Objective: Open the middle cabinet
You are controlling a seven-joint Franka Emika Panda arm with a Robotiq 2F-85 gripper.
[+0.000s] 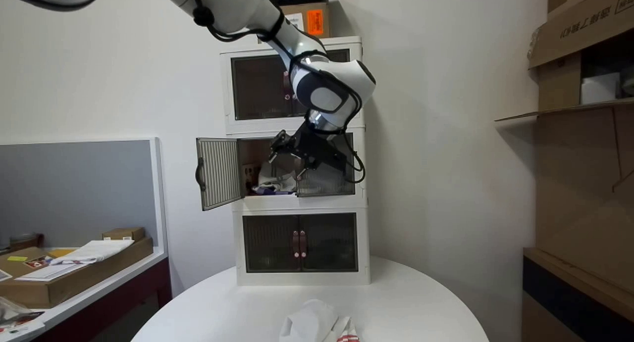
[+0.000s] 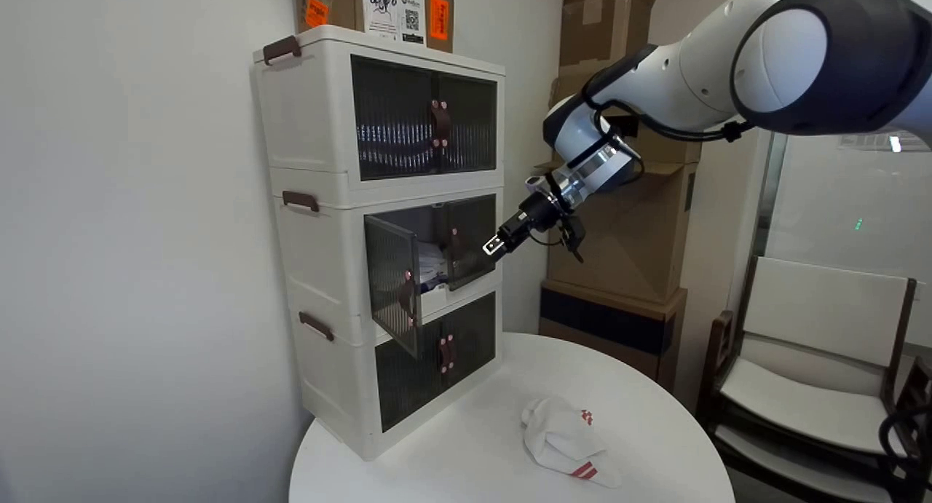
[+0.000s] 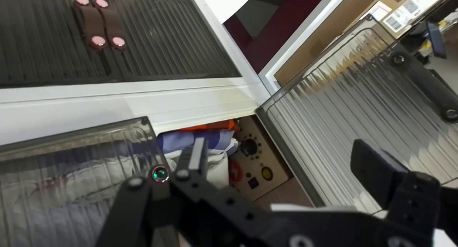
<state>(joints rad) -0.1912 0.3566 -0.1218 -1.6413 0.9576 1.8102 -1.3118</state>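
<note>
The middle cabinet [image 1: 327, 202] is the white-framed unit between two like units; its side shows in an exterior view [image 2: 320, 255]. One ribbed tinted door [image 1: 218, 171] is swung wide open, also in the wrist view [image 3: 322, 132]. The second door [image 2: 472, 241] looks slightly ajar; it shows in the wrist view [image 3: 71, 175]. White and purple clutter [image 1: 277, 181] and a printed brown box [image 3: 250, 161] are inside. My gripper [image 1: 286, 167] is open and empty before the opening, also in an exterior view [image 2: 494, 247]. In the wrist view [image 3: 282, 164] one finger is close to the ajar door's edge; contact cannot be told.
The upper unit [image 2: 466, 190] and lower unit [image 1: 302, 278] have shut dark doors. A white cloth with red marks [image 2: 561, 437] lies on the round white table [image 1: 421, 302]. Cardboard boxes [image 1: 579, 159] stand to one side. A chair [image 2: 815, 394] stands beyond the table.
</note>
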